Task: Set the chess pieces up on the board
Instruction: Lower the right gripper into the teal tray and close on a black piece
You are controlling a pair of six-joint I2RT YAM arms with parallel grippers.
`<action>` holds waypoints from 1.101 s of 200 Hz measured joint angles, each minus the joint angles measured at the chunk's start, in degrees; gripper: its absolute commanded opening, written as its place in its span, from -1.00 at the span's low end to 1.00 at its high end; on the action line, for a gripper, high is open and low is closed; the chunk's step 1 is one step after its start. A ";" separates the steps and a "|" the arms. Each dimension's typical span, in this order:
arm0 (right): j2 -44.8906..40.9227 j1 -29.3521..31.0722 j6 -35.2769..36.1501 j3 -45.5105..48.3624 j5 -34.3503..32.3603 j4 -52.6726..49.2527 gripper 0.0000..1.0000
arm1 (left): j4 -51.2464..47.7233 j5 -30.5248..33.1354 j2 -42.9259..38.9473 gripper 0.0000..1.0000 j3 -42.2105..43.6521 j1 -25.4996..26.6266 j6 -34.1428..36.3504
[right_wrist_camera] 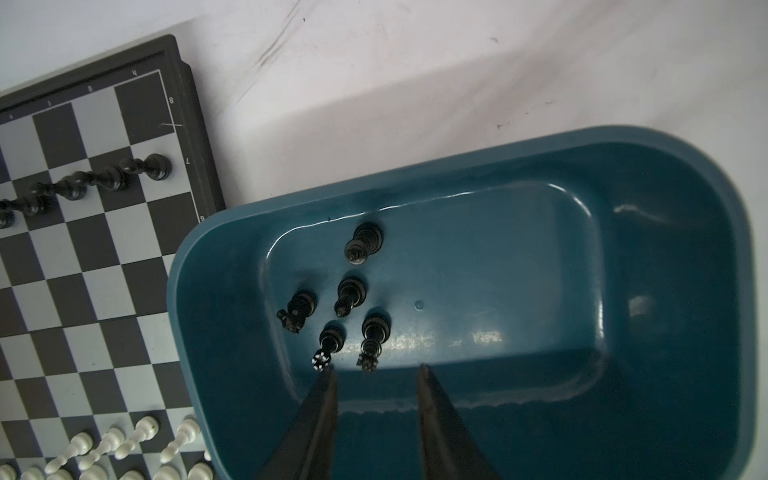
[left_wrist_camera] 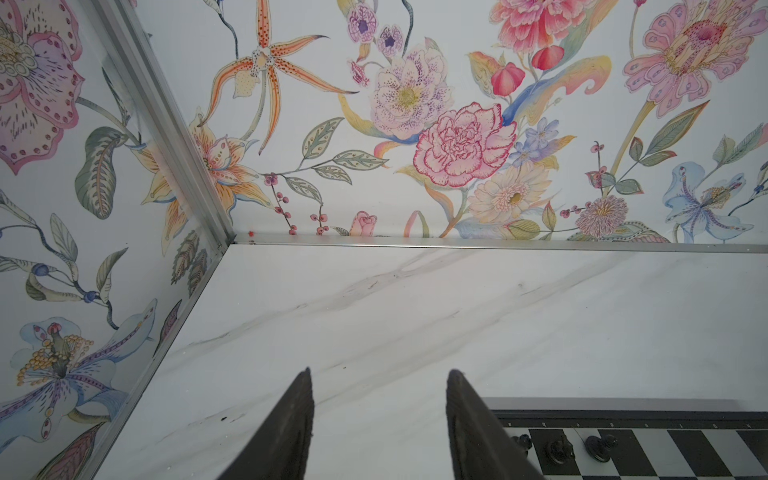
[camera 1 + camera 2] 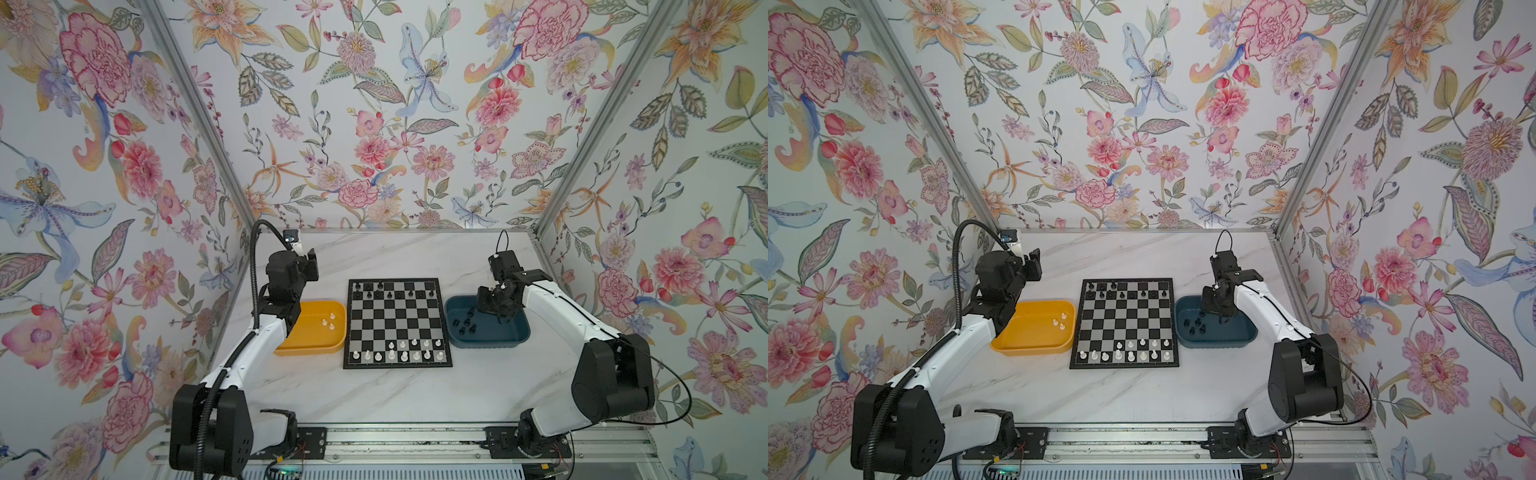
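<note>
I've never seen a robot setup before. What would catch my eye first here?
The loud floral wallpaper on the walls hits first. Then the chessboard in the middle of the marble table, with black chessmen on its far rows and white chessmen on its near rows. A yellow tray lies left of it and a dark blue tray right of it, where the right gripper hangs open over five loose black pieces.

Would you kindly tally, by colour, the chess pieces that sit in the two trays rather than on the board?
White pieces in the yellow tray: 3
Black pieces in the dark blue tray: 5
Total: 8
</note>
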State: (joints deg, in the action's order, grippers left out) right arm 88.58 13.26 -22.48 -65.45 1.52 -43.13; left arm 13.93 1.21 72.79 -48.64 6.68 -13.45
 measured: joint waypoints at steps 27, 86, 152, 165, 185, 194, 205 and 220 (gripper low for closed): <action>1.75 1.09 -0.33 0.70 0.35 -0.17 -0.32 | 1.03 -0.85 0.00 0.06 0.04 -0.24 0.02; 3.67 1.90 -0.50 0.76 0.55 -0.35 -0.33 | 1.68 -1.09 0.09 0.06 0.31 -0.31 0.02; 5.57 2.43 -0.52 1.07 0.55 -0.31 -0.34 | 1.81 -1.46 0.68 0.06 0.37 -0.31 0.00; 5.64 2.54 -0.52 1.09 0.55 -0.33 -0.34 | 1.79 -1.53 0.76 0.06 0.37 -0.31 0.00; 5.73 2.82 -0.52 1.09 0.52 -0.33 -0.34 | 1.79 -1.92 0.79 0.06 0.37 -0.31 0.00; 5.81 2.86 -0.52 1.09 0.52 -0.31 -0.34 | 1.81 -2.12 0.79 0.06 0.37 -0.31 0.00; 5.95 2.86 -0.52 1.09 0.52 -0.33 -0.34 | 1.81 -2.34 0.79 0.06 0.37 -0.31 0.00; 5.95 2.86 -0.52 1.11 0.39 -0.33 -0.34 | 1.79 -2.40 0.79 0.06 0.37 -0.33 0.00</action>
State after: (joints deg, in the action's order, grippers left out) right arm 94.52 16.12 -23.00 -64.34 1.91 -43.46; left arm 15.73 -1.19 73.58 -48.27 6.35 -13.45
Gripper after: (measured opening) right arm 0.331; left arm 0.530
